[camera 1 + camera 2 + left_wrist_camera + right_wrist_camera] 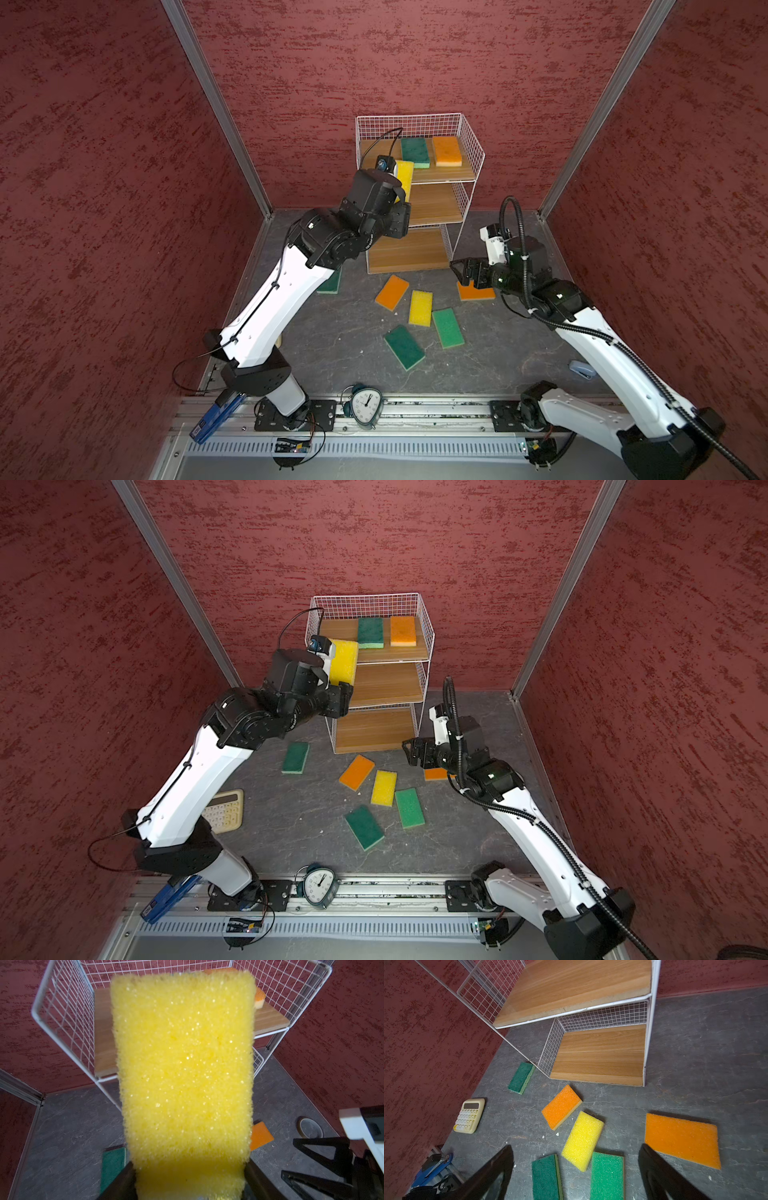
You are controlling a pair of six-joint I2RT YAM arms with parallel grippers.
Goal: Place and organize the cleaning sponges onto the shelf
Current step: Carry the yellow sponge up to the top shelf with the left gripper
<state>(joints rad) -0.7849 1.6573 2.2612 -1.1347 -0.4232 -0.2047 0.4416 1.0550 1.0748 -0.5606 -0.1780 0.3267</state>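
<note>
left end effector [187, 1184] pinching a yellow sponge [182, 1064] by the front edge of the shelf [467, 141] top board; the sponge blocks most of that wrist view. right end effector [576, 1147] spread wide, empty, above the tabletop [353, 340], and that arm half-covers an orange sponge [478, 292].

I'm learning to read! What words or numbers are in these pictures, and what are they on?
No text reads clearly.
Clock: dial numbers, too small.
Calculator: key marks, too small.
Left arm: white print, blurred.
Blue tool: white label, blurred.
Sponges and shelf: none.
</note>
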